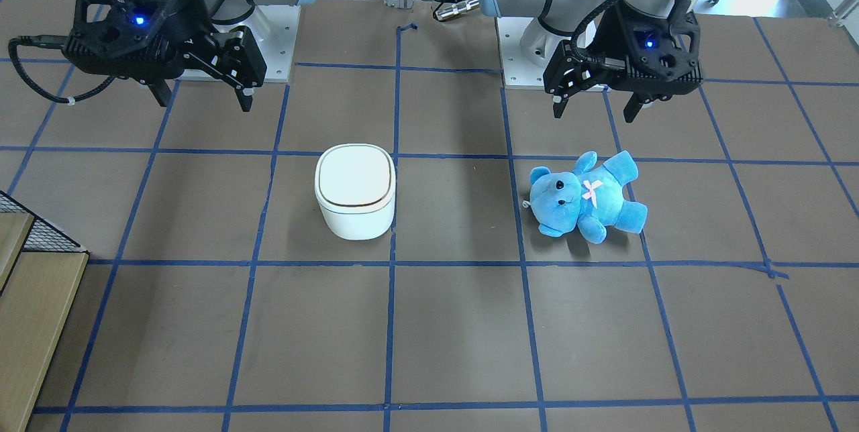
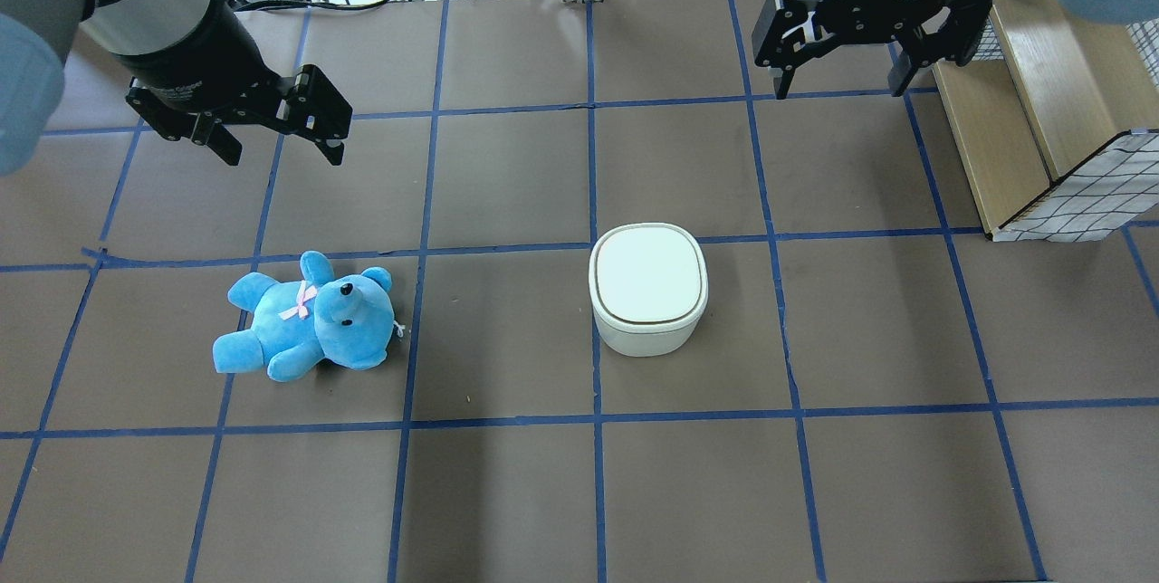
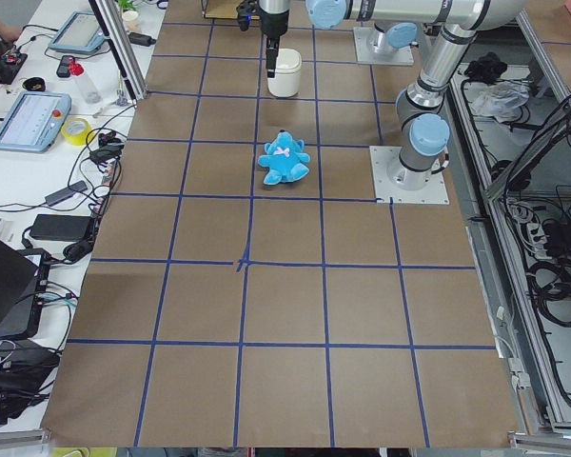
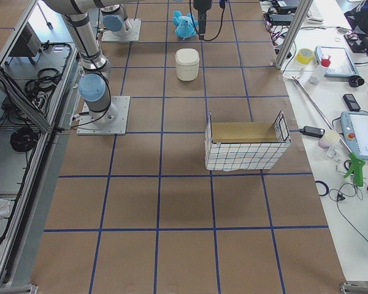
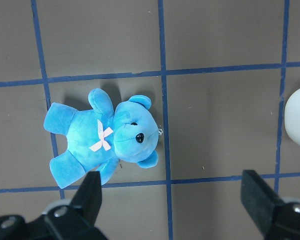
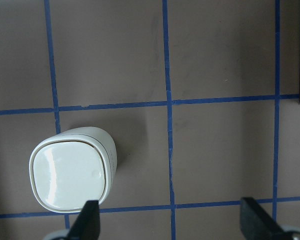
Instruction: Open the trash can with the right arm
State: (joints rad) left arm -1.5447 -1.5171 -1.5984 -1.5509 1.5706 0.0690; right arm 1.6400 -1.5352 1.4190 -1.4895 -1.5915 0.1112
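Note:
The white trash can stands upright on the brown table with its lid shut; it also shows in the front view and the right wrist view. My right gripper is open and empty. It hangs above the table, beyond the can and to its right in the overhead view, and touches nothing. In the front view, my right gripper is up and left of the can. My left gripper is open and empty, above and apart from the blue teddy bear.
A wire basket with wooden boards stands at the table's right side, close to my right gripper. The teddy bear lies on its back, left of the can in the overhead view. Blue tape lines grid the table.

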